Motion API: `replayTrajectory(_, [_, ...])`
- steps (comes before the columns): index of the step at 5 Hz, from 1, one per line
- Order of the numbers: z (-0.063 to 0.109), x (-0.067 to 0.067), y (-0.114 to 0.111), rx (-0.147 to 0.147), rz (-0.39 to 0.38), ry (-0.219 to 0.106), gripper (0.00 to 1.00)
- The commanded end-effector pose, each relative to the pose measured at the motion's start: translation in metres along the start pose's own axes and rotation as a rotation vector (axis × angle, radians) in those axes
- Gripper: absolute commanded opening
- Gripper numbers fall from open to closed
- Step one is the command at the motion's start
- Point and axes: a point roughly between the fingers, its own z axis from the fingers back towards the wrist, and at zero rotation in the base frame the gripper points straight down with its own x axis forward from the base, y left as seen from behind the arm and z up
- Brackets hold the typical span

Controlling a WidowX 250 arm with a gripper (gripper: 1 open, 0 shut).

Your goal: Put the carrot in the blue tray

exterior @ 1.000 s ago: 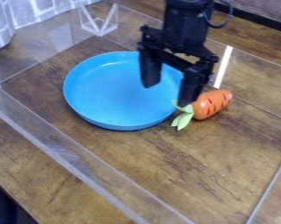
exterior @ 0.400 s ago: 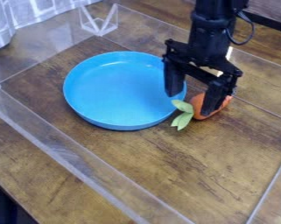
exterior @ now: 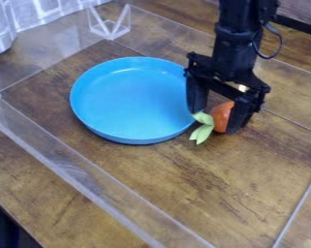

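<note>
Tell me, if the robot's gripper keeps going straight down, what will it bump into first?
Probably the carrot. The gripper points down with its fingers open on either side of it, beside the blue tray. Depth is hard to judge, so the fingers may reach the wooden table instead.

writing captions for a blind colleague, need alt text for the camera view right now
A black robot gripper points straight down with its jaws open on either side of a small orange toy carrot lying on a dark wooden table. The carrot's green leaves reach toward a round, empty blue tray just to its left.
</note>
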Motion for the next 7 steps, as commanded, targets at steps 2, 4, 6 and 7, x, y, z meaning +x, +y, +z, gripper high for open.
replayTrajectory(2, [0.008, 0.018, -0.008, -0.002, -0.023, -0.076, 1.00])
replayTrajectory(4, [-0.005, 0.035, -0.014, -0.012, -0.024, -0.094, 1.00])
replayTrajectory(6, [-0.017, 0.050, -0.015, -0.021, -0.021, -0.095, 1.00])
replayTrajectory(7, [-0.022, 0.054, -0.014, -0.025, -0.020, -0.094, 0.00])
